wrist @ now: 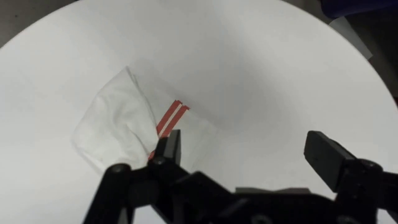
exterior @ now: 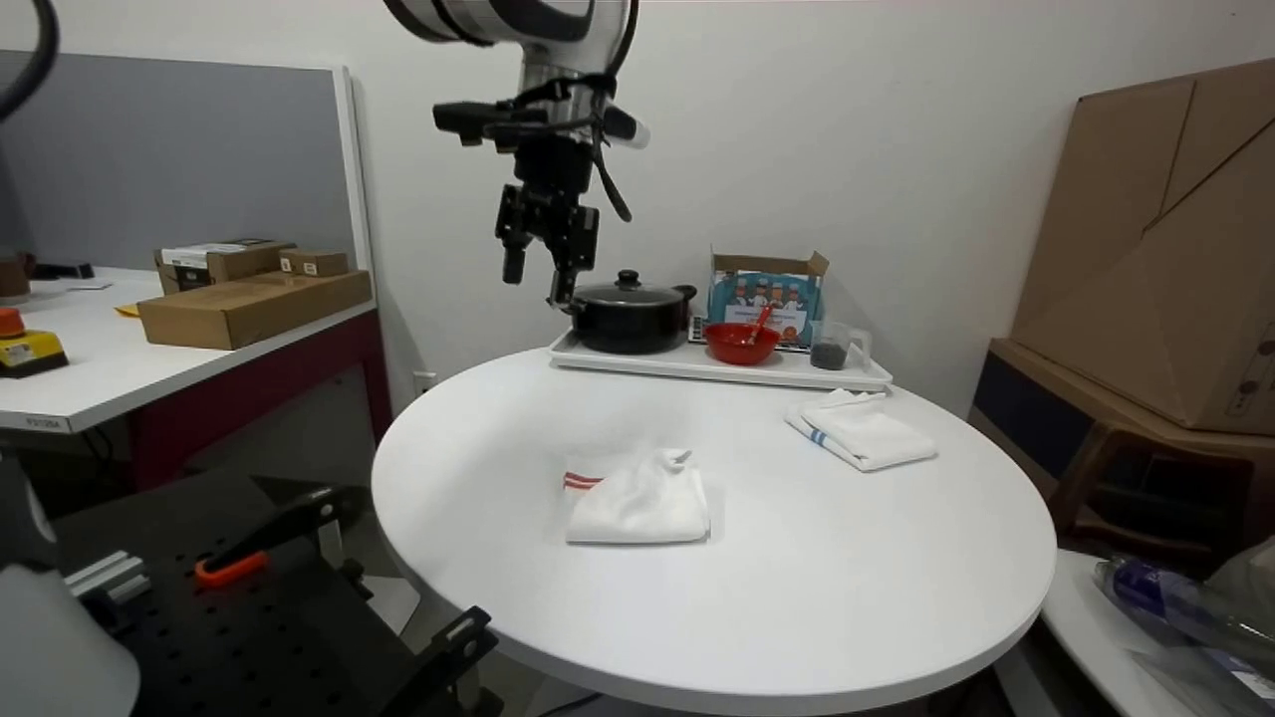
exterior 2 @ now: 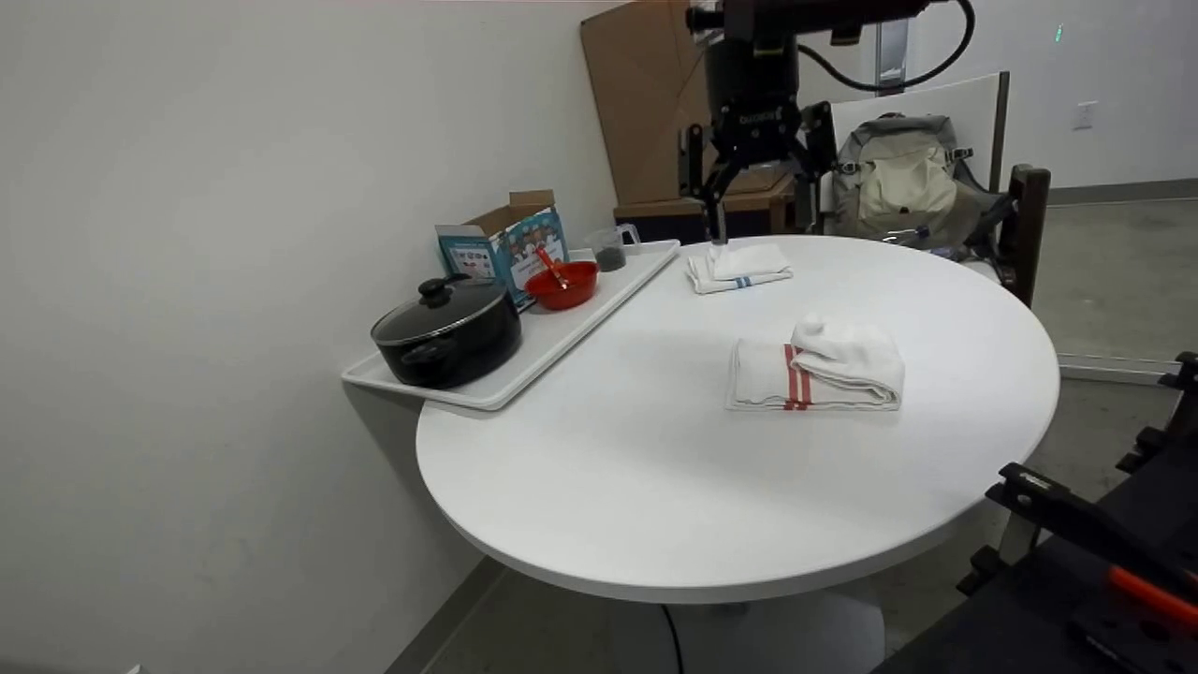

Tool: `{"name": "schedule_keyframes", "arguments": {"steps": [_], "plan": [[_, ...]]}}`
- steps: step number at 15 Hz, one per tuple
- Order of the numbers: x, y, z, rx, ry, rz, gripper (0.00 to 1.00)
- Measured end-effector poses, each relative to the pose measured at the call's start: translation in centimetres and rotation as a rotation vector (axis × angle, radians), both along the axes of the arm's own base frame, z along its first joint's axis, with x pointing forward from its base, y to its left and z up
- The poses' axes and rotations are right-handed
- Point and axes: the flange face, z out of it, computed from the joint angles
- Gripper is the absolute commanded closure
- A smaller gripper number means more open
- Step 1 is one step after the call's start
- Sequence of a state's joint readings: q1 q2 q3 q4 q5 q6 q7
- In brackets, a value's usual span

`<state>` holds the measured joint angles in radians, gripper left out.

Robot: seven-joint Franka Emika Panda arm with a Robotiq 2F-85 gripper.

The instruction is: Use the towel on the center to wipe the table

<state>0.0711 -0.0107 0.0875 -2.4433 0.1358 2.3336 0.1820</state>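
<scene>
Hovering gripper [exterior: 538,283] above a round white table [exterior: 827,597] with a red-striped towel [exterior: 642,503]

The gripper hangs well above the table, apart from the red-striped towel. Its fingers [wrist: 325,157] are spread wide; in the wrist view, white table surface shows in the gap between them, and one finger hides a portion of the towel.

The red-striped towel, the object of the task, lies near the middle of the table. It is folded, with a loose portion bunched over a flat part; two parallel red bands cross the flat part and run partly beneath the bunch.

A blue-striped towel [exterior: 865,433], also white, lies folded farther off, near the rim of the table and near one end of a long white tray [exterior 2: 560,328].

The tray stands beside the wall [exterior: 896,179], part of it projecting past the rim. It bears, in order, a black lidded pot [exterior: 630,324], a printed box [exterior: 762,295] with raised flaps, and a clear cup [exterior: 830,353] with a handle and dark contents. In front of the box stands a red bowl [exterior: 735,349], from which a red-handled utensil [exterior: 763,317] rises at a tilt.

Large cartons [exterior: 1146,239] stand beyond the table in both exterior views. A desk [exterior: 105,373] carrying smaller cardboard boxes [exterior: 259,304] shows in an exterior view; a backpack [exterior 2: 903,183] shows behind the table in an exterior view.
</scene>
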Motion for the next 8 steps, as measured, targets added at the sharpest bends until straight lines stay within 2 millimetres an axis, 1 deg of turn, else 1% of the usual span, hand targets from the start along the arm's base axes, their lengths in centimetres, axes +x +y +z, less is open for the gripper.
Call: {"name": "schedule_keyframes", "arguments": {"steps": [4,8], "plan": [[2.3,-0.4,-4.6,-0.095,0.009,-0.038,0.0],[3.5,-1.1,-9.9,-0.147,0.035,-0.065,0.0]]}}
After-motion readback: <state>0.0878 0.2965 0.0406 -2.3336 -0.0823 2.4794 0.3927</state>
